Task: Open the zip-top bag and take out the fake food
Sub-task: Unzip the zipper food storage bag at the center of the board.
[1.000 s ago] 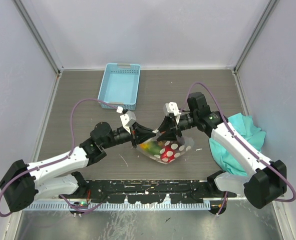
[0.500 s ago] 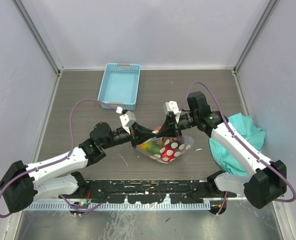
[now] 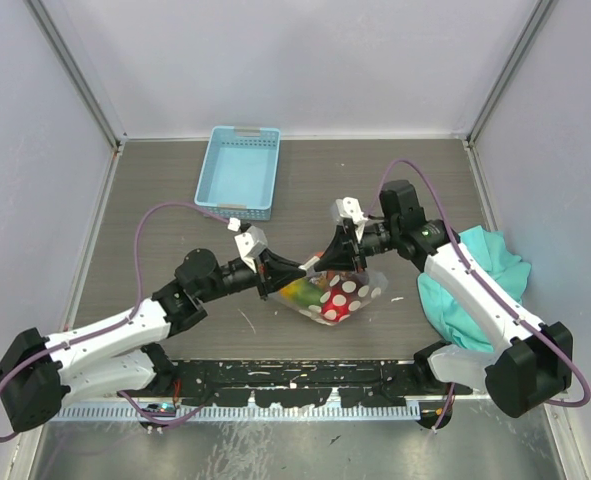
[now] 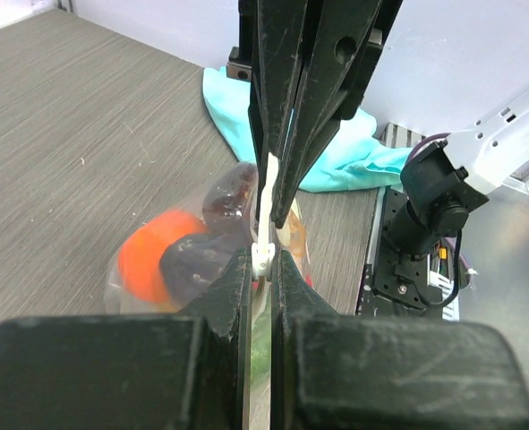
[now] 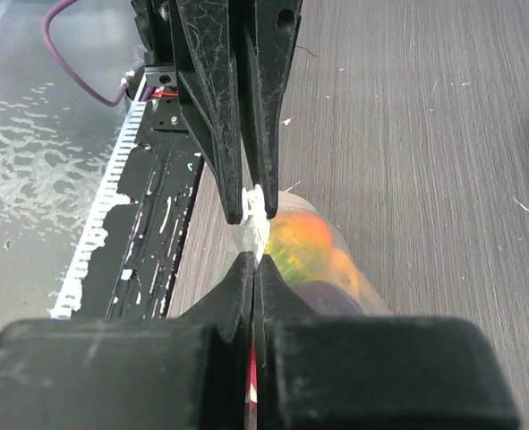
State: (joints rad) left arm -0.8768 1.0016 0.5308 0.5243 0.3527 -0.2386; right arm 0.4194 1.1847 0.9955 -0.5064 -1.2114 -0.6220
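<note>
The zip-top bag (image 3: 347, 298), clear with white dots, hangs tilted between my two grippers just above the table's middle. Inside it lies the fake food (image 3: 315, 292): an orange piece (image 4: 146, 264), a dark purple one (image 4: 197, 262) and an orange-green fruit (image 5: 302, 240). My left gripper (image 3: 305, 269) is shut on the white strip at the bag's top edge (image 4: 264, 255). My right gripper (image 3: 322, 264) faces it tip to tip and is shut on the same edge (image 5: 257, 219). Most of the bag's mouth is hidden behind the fingers.
A light blue basket (image 3: 240, 170) stands at the back left of the table. A teal cloth (image 3: 480, 280) lies bunched at the right under the right arm. The black rail (image 3: 295, 378) runs along the near edge.
The right gripper has closed on the bag's top edge. The left arm has drawn back slightly to the left, and the bag has stayed about where it was.
</note>
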